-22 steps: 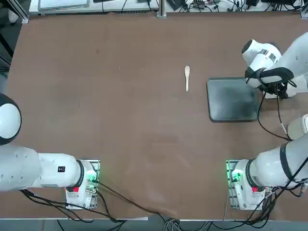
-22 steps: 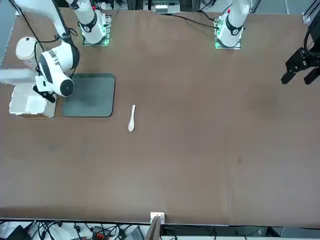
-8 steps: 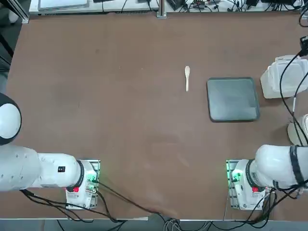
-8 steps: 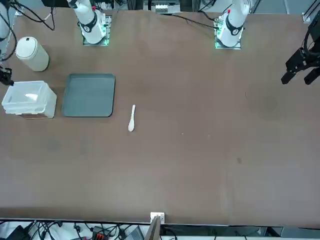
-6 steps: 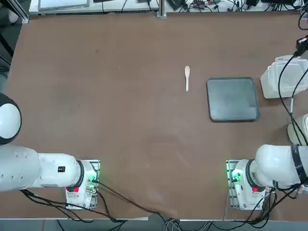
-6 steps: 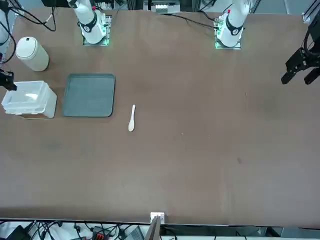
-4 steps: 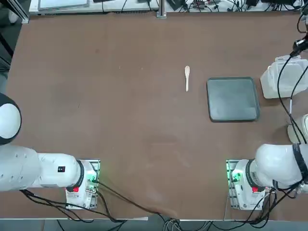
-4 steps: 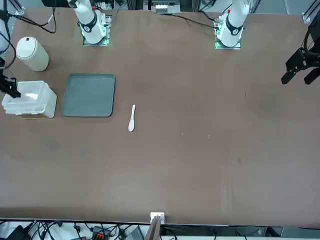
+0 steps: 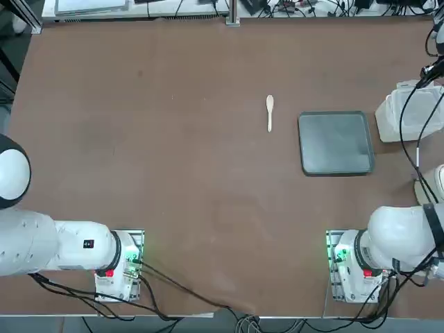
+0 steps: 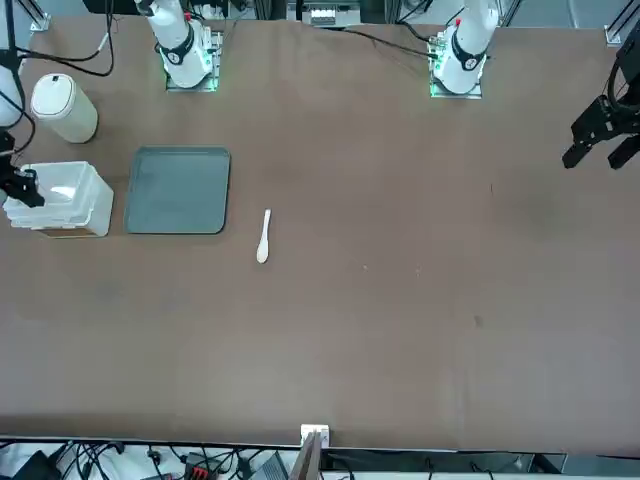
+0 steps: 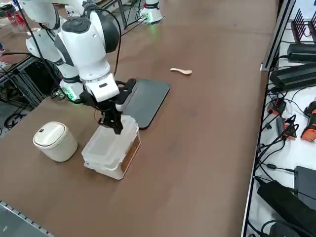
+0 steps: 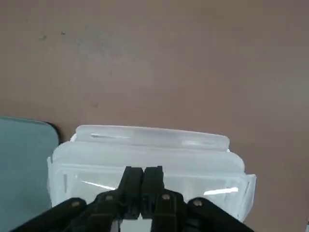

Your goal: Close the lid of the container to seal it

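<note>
White container [image 11: 112,150] set at the table's right edge, just right of the grey tray [image 11: 145,101], lid [image 12: 145,162] lowered onto it, right gripper [image 12: 143,178] placed over the lid, fingers [image 12: 153,180] pressed together, cream canister [image 11: 54,140] stood nearer, spoon [image 9: 270,112] left of the tray.

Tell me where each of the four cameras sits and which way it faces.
Top: overhead, looking down; both arm bases at the bottom, container far right.
Front: across the table, facing the robot; right gripper at the container's edge.
Right side: raised, looking diagonally; right arm over the lid.
Right wrist: on the arm, looking past shut fingers onto the lid.
All four show the grey tray.
</note>
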